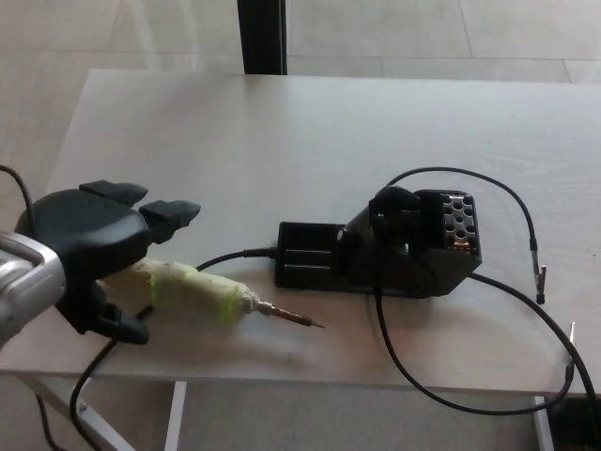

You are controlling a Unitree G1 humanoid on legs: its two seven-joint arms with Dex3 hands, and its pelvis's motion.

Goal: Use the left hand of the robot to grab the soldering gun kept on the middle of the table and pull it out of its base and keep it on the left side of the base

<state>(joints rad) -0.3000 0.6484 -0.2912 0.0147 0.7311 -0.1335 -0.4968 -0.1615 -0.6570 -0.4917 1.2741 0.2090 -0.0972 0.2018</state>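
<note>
my left hand (94, 246) has its fingers spread, released. the soldering gun (192, 289) lies on the table, left of the base (385, 254) (placing looks done); next i lift away.

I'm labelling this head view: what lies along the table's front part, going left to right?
left hand → soldering gun → base → clip-ended lead
</note>
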